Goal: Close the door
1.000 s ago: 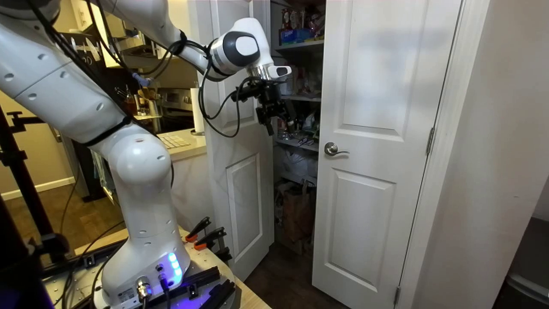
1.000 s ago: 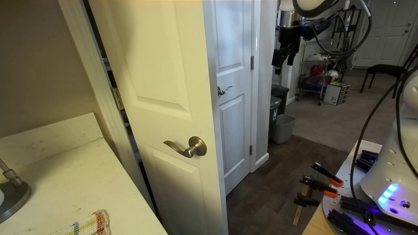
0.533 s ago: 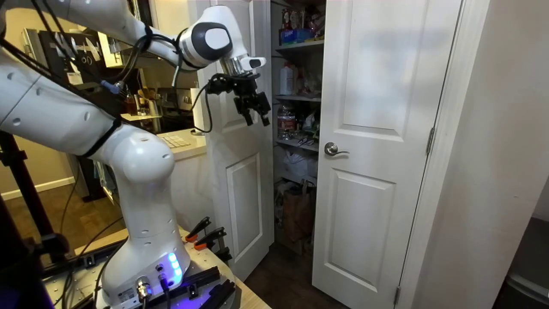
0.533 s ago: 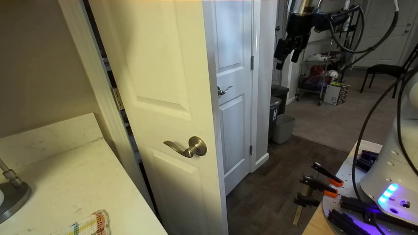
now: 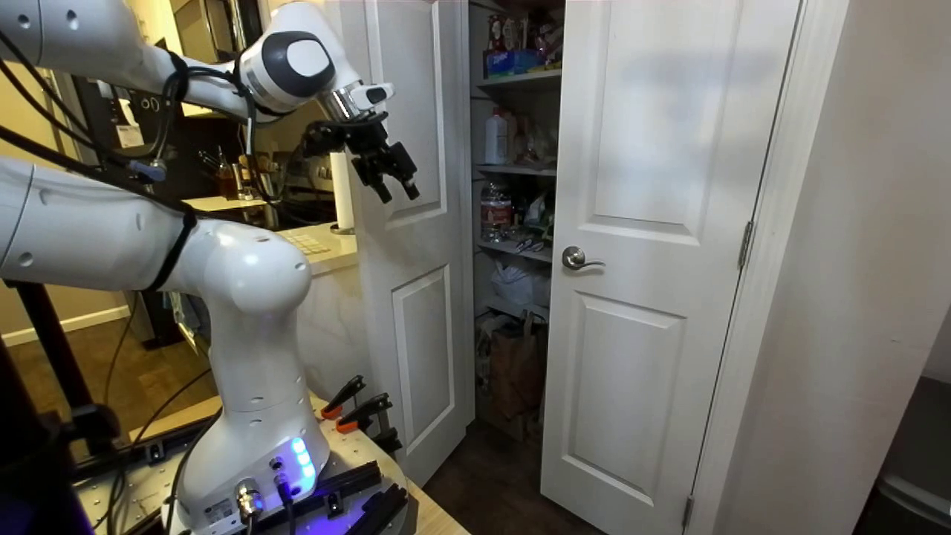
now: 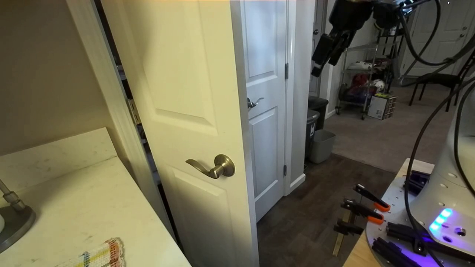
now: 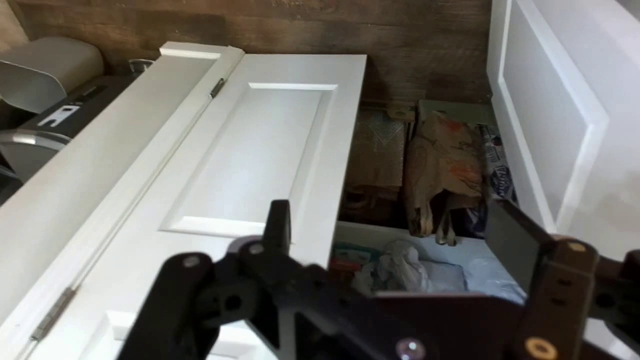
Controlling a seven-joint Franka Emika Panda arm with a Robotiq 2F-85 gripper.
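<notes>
Nearest is the table (image 5: pixel 435 514), with two black-and-orange clamps (image 6: pixel 360 209) at its edge and the white robot arm (image 5: pixel 252 271) standing on it. The arm reaches up and outward, and at its end the gripper (image 5: pixel 399 195) hangs in the air, tilted downward. Its jaws are spread wide, with nothing held between them.

Past the gripper, and apart from it, is the door (image 5: pixel 420 319), white, panelled and upright. It stands swung out from its frame (image 6: pixel 105 81); an exterior view shows a hinge (image 6: pixel 134 111) at its left edge and a lever handle (image 6: pixel 220 167) near its right edge. In the wrist view, where the floor (image 7: pixel 320 30) lies along the top, the door fills the right side.

Across from it a matching second door (image 5: pixel 639 409) also stands at an angle, its silver lever (image 5: pixel 576 258) near the left edge. Between the two, shelves (image 5: pixel 516 172) carry a blue box (image 5: pixel 513 62), a white bottle (image 5: pixel 495 140) and goods too dim to name, with a brown paper bag (image 5: pixel 514 368) below.

Farther off, in an exterior view, are a grey bin (image 6: pixel 323 146), a wire rack (image 6: pixel 362 47) and a dark chair (image 6: pixel 439 79).
</notes>
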